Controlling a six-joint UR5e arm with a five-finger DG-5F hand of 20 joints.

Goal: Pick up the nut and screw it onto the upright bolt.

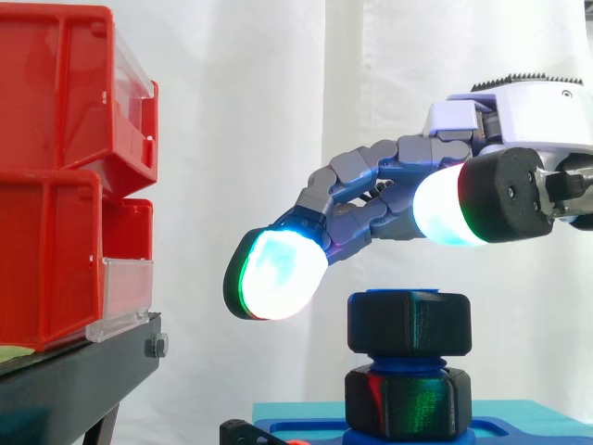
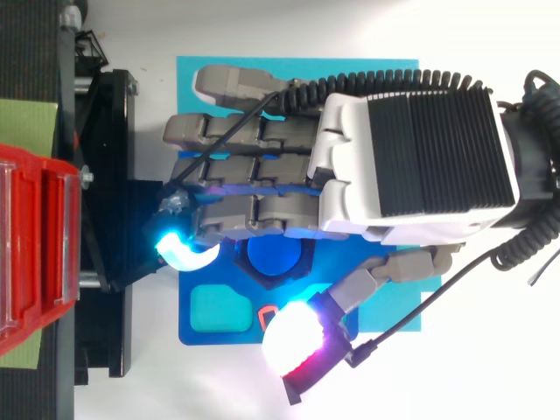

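A black nut (image 1: 408, 323) sits high on the upright blue bolt (image 2: 274, 254), with the bolt's top just showing above it. Lower on the same bolt is a second black hex piece (image 1: 408, 402), down at the blue base plate (image 2: 206, 332). My hand (image 1: 371, 190) hovers just above the upper nut, reaching in from the right. Its fingers are stretched out and gently bent, and the thumb is spread to the side. Nothing is between them, and a small gap separates the glowing fingertips (image 1: 276, 274) from the nut. Seen from above, the hand (image 2: 411, 157) covers part of the plate.
Stacked red bins (image 1: 56, 185) stand on a black stand (image 1: 83, 371) to the left, close to the fingertips. The base plate rests on a cyan mat (image 2: 201, 79). A teal recess (image 2: 216, 308) is set in the plate near the bolt.
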